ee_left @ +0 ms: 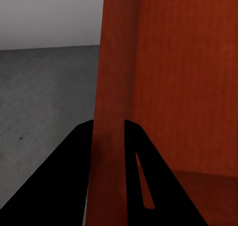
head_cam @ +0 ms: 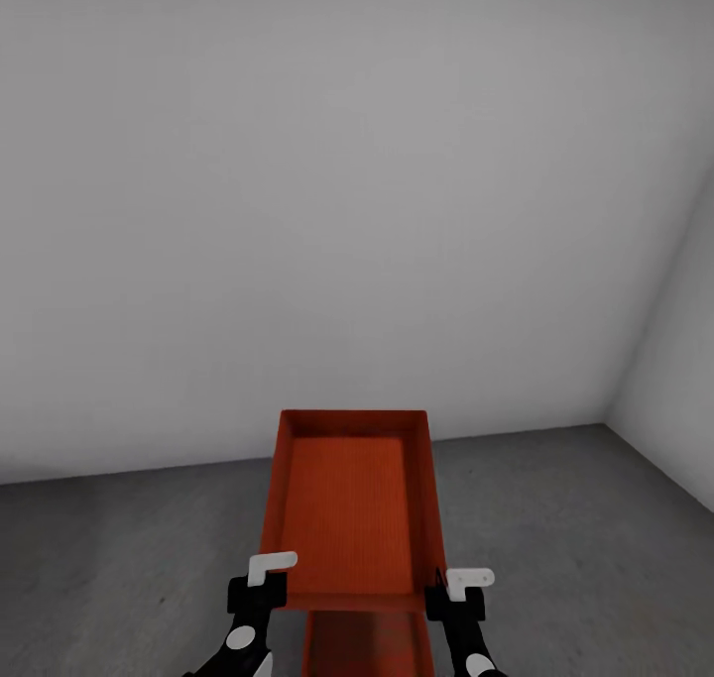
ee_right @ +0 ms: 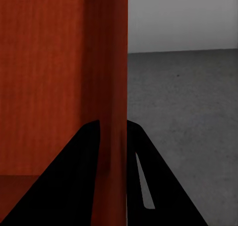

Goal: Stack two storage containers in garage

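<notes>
Upper container [head_cam: 349, 499] held over lower container [head_cam: 367, 647]. Left fingers [ee_left: 134, 151] clamp its left wall, right fingers [ee_right: 89, 151] clamp its right wall.

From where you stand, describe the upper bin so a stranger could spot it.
Face the white wall over the grey floor. In front of it, the upper bin is held at its near corners by the left gripper and right gripper. The other bin peeks out beneath it.

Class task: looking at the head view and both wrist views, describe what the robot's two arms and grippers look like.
Both arms are black with round light-grey joint caps. The left gripper and right gripper are black blocks, each topped by a small white L-shaped bracket. In the wrist views, the fingers are black wedges, the right-hand one in each view with a narrow slot through it. No cables or markings show.
</notes>
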Available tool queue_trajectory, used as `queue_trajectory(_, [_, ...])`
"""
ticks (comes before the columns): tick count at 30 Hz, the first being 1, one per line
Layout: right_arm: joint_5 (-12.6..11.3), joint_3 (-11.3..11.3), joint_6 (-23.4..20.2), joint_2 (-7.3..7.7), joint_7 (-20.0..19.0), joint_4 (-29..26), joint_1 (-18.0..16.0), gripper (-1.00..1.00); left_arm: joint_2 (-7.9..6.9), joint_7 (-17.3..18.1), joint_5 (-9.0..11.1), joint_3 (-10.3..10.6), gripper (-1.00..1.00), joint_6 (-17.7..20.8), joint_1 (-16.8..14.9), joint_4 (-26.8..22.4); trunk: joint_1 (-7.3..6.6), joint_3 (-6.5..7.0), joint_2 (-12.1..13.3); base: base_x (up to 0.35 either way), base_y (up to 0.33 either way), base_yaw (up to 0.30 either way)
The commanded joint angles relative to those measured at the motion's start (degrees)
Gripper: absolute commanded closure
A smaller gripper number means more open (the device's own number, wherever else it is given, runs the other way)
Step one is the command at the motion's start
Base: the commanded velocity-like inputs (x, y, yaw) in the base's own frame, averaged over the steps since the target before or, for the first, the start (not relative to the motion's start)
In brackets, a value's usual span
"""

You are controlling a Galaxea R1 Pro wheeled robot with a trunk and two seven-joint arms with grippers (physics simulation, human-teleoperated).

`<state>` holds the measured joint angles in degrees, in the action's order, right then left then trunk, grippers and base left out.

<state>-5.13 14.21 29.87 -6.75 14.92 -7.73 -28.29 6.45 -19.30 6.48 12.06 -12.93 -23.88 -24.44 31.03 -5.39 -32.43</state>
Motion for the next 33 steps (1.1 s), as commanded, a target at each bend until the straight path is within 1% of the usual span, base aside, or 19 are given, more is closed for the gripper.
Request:
queue_trajectory(1, [-0.77, -2.26, 2.35, -0.01, -0.06, -1.41, -0.1, 1.0, -0.03, -0.56, 1.34, 0.06, 1.0, -0.25, -0.03, 0.17, 0.02, -0.19, -0.1, 0.0, 0.0, 0.0])
queue_trajectory(14, [-0.84, -2.3, 2.24, -0.02, -0.06, -1.41, -0.1, 1.0, -0.03, -0.51, 1.34, 0.06, 1.0, -0.25, -0.03, 0.16, 0.02, -1.36, -0.1, 0.0, 0.0, -0.016])
queue_trajectory(33, [-0.76, -2.26, 2.29, -0.02, -0.06, -1.41, -0.1, 1.0, -0.03, -0.48, 1.34, 0.05, 1.0, -0.25, -0.03, 0.18, 0.02, -3.12, -0.1, 0.0, 0.0, -0.109])
